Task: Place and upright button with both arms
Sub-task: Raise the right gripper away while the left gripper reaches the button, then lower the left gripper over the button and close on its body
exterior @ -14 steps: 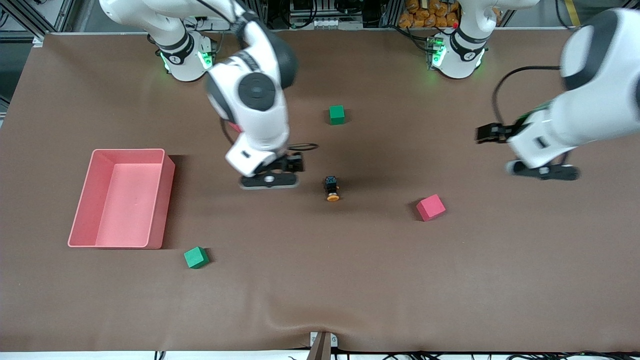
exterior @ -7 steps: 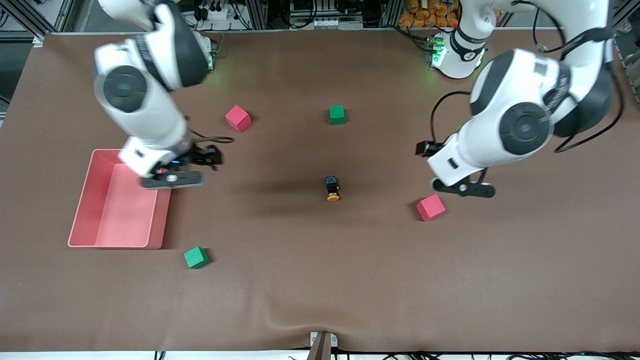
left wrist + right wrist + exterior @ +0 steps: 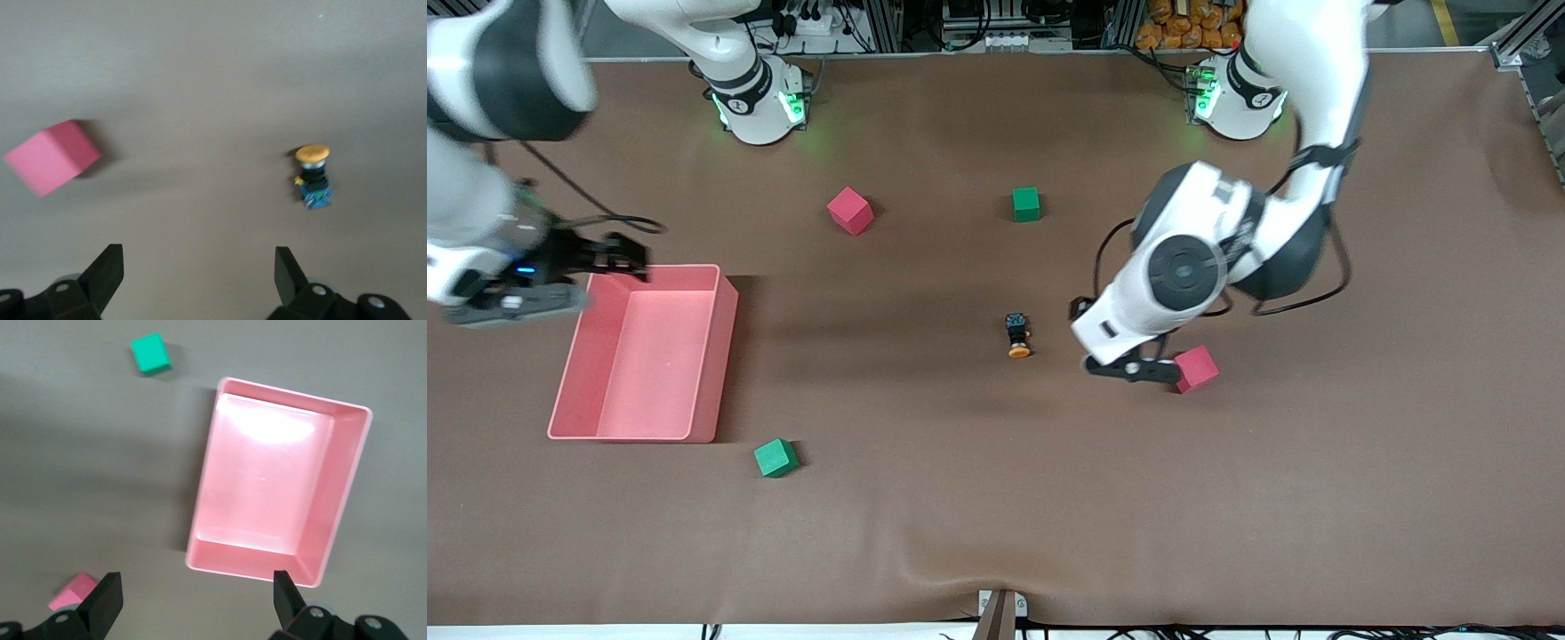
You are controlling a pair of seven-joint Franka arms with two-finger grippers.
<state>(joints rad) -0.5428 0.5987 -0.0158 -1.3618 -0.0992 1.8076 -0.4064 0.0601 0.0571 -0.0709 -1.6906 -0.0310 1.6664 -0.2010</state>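
Both arms swung: left gripper (image 3: 1134,368) now between button (image 3: 1017,335) and red cube (image 3: 1196,369).
Right gripper (image 3: 511,302) over table beside pink bin (image 3: 710,373); both spread wide, empty.

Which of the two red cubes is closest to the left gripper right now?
The red cube toward the left arm's end, right beside the left gripper. The other red cube sits much farther off, near the right arm's base.

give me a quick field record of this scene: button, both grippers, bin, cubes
button: lying on its side mid-table, orange cap toward the front camera
left gripper: open, empty, over the table between button and a red cube
right gripper: open, empty, beside the pink bin
pink bin: empty
other cubes: red, green, green
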